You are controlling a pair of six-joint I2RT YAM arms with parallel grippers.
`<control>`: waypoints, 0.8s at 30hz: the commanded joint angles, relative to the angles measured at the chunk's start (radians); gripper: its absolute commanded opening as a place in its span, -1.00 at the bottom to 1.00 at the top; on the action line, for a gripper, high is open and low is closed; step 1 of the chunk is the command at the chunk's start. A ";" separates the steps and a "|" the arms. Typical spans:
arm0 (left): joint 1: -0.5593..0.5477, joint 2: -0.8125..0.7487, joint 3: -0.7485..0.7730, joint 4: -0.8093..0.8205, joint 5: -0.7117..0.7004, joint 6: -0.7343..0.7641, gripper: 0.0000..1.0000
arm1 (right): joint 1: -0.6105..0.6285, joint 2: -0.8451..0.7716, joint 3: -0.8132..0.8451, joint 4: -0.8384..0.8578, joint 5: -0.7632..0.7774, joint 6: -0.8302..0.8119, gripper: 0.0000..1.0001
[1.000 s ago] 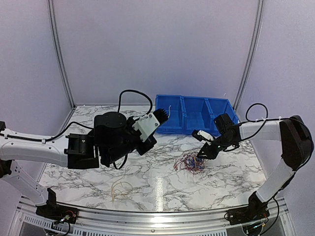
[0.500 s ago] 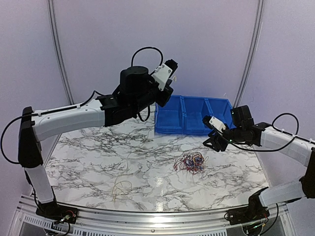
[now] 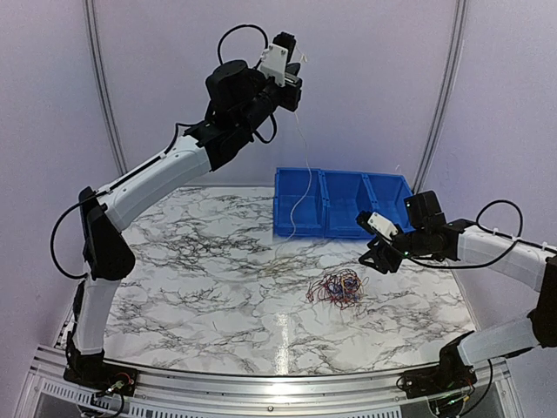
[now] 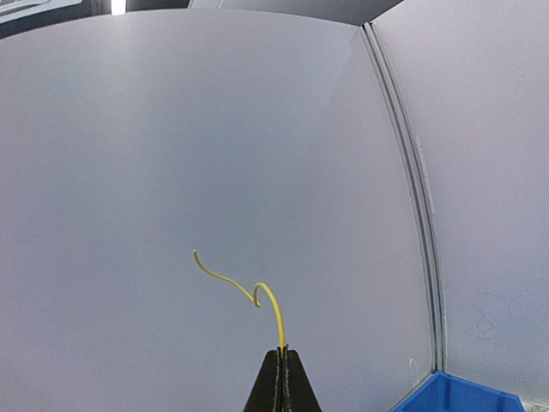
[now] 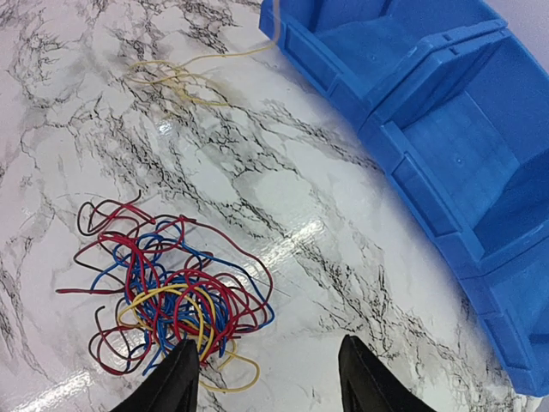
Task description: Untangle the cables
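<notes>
Pale lilac walls (image 3: 365, 87) with grey seams (image 3: 103, 87) enclose a glossy, grey-veined white marble counter (image 3: 218, 296)

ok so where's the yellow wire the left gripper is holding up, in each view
Top external: the yellow wire hangs as a thin line from upper centre down to the table, crossing the blue bins.
Left wrist: its curled end sticks up from the shut left gripper, bottom centre.
Right wrist: its loose loops lie top left, one strand rising.
Shared landmark: the blue bins.
</notes>
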 commanded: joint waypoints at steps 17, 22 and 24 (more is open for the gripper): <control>0.085 0.308 -0.087 -0.190 0.022 -0.275 -0.86 | -0.010 0.037 0.007 -0.008 0.003 -0.021 0.12; 0.096 0.231 -0.170 -0.222 0.012 -0.360 0.48 | -0.010 0.042 0.010 -0.014 -0.004 -0.025 0.12; 0.096 0.161 -0.262 -0.218 0.022 -0.415 0.58 | -0.010 0.042 0.010 -0.015 -0.007 -0.024 0.12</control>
